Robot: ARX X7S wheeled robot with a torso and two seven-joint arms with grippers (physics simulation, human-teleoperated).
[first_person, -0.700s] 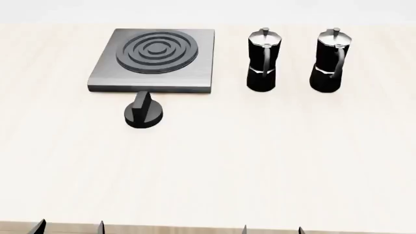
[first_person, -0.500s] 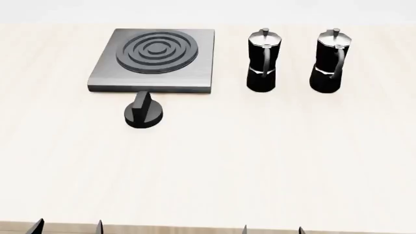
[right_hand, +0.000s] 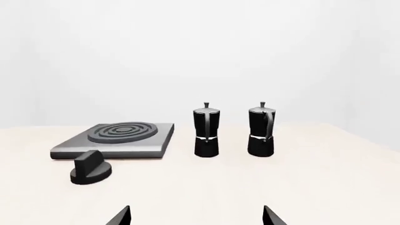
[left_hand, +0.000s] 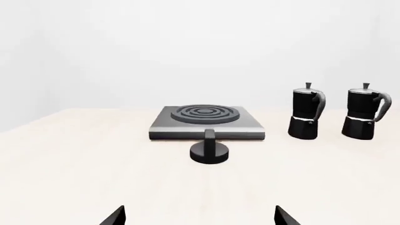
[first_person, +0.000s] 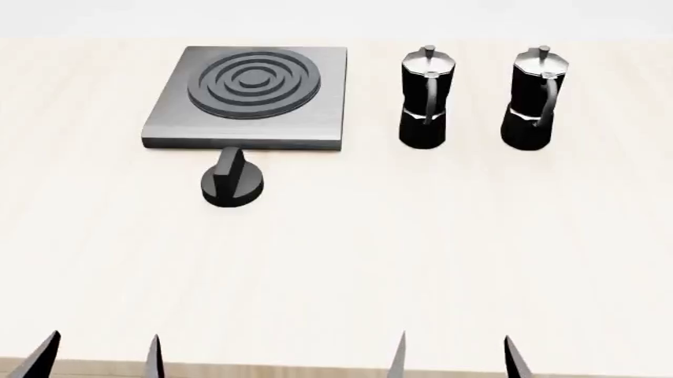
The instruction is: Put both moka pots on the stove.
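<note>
Two black moka pots stand upright at the back right of the table, one nearer the stove and one farther right, both off the stove. The dark-grey stove with its ring burner lies to their left and carries nothing. My left gripper and right gripper show only as dark fingertips at the table's front edge, far from the pots. Both are open with nothing between the tips. The wrist views show the same: the left gripper, the right gripper, the stove and the pots.
A low black dial knob sits on the pale wooden table just in front of the stove. The table's front edge runs along the bottom of the head view.
Both grippers' fingertips have risen further into the head view, moving forward over the table's front edge. The right pair stands wider apart. Pots, stove and knob have not moved.
</note>
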